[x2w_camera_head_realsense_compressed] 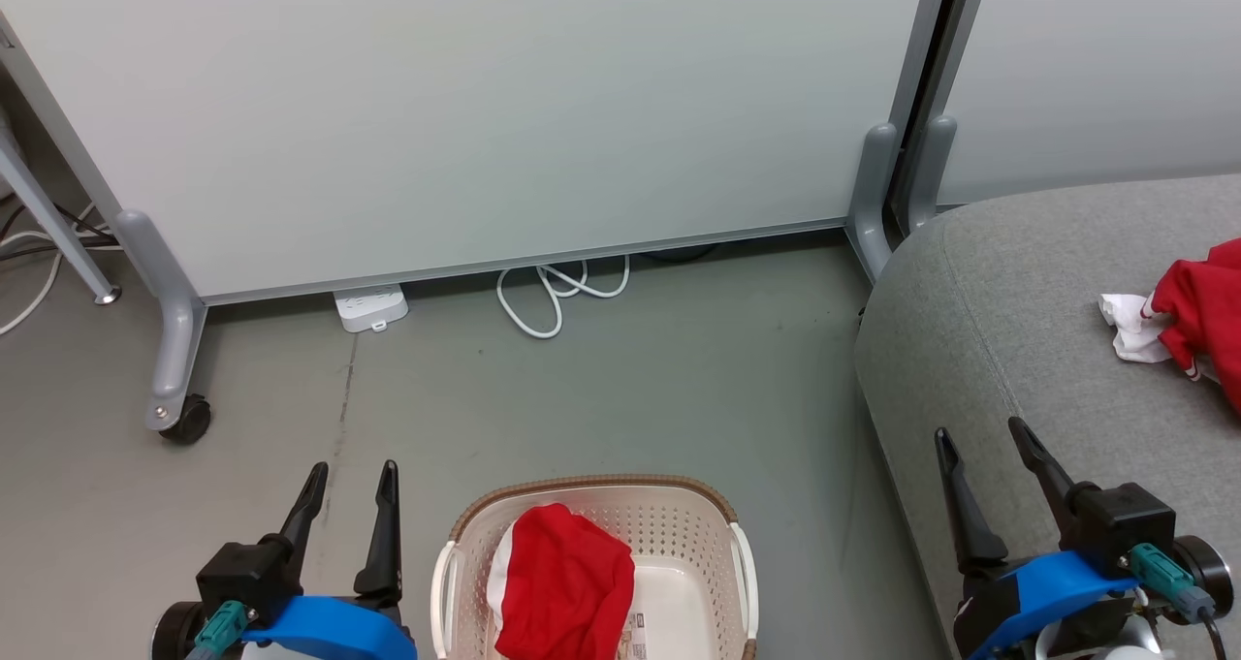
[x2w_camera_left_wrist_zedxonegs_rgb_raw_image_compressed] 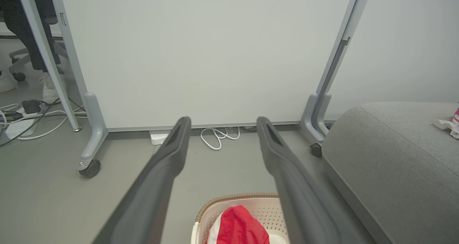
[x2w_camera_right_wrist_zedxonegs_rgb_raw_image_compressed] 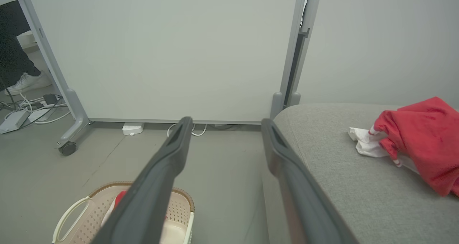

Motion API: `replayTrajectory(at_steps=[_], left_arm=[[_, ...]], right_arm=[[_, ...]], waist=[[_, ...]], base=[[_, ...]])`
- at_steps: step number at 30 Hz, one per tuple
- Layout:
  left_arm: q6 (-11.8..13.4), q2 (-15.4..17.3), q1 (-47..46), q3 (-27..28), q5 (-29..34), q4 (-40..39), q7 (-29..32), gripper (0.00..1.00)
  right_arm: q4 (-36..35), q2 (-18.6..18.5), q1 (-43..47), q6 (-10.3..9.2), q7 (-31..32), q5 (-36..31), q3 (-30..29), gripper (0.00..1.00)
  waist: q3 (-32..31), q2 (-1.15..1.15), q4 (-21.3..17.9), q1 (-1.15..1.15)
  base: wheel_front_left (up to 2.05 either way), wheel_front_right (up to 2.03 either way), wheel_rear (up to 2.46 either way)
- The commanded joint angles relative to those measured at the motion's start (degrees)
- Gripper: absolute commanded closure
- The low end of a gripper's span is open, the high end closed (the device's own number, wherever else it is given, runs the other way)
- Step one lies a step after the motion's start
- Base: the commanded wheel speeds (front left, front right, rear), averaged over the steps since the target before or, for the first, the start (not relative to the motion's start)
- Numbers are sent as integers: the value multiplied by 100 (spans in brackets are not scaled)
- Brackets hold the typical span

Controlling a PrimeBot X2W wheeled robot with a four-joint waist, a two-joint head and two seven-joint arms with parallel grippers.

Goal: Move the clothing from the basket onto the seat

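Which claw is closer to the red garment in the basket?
Left. The left gripper is beside the basket with the red garment; the right gripper is by the seat.

Two red garments [x2w_camera_head_realsense_compressed: 562, 582] [x2w_camera_head_realsense_compressed: 1207, 306], one basket [x2w_camera_head_realsense_compressed: 679, 519], one seat [x2w_camera_head_realsense_compressed: 1018, 350].

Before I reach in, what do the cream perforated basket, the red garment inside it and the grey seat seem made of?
Cream perforated basket: moulded plastic, slightly glossy, by its punched holes; the brown rim looks woven, likely plastic too. Red garment inside: soft matte cloth, slumped in folds. Grey seat: woven upholstery fabric, matte, with a visible seam.
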Motion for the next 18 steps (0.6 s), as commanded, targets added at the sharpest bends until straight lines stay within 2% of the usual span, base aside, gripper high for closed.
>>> replayTrajectory(at_steps=[1,11,18], left_arm=[[-11,-3,37,7,0,-6,-15,0],[-11,-20,-9,-62,18,-22,-15,0],[-12,-42,-310,-172,-18,-34,-15,0]], right_arm=[[16,7,-17,1,-5,11,-1,0],[85,7,-113,1,-15,75,117,0],[-23,7,-404,1,0,88,230,0]], waist=[[1,-1,0,0],[96,-1,-30,0],[638,-1,-125,0]], base=[[0,0,0],[0,0,0],[0,0,0]])
